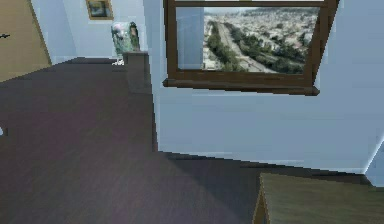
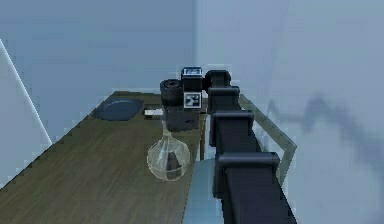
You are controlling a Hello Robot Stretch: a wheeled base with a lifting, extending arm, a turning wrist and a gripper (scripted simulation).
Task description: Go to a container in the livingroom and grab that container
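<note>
In the arm side view, the dark arm (image 2: 238, 150) rises from the bottom edge right of centre, over a wooden table (image 2: 80, 165) that runs along a pale blue wall (image 2: 300, 60). At the arm's far end, near the frame's centre, the gripper (image 2: 170, 120) sits just above the container (image 2: 168, 156), a clear round-bellied vessel with a narrow neck standing on the table. Whether the gripper holds it, or how its fingers are set, I cannot tell. A dark round dish (image 2: 120, 107) lies in the upper left (well apart from the container).

In the forward view, a brown-framed window (image 1: 245, 45) fills the upper right, a dark floor (image 1: 80, 140) spreads left, and a wooden tabletop (image 1: 320, 200) shows at lower right.
</note>
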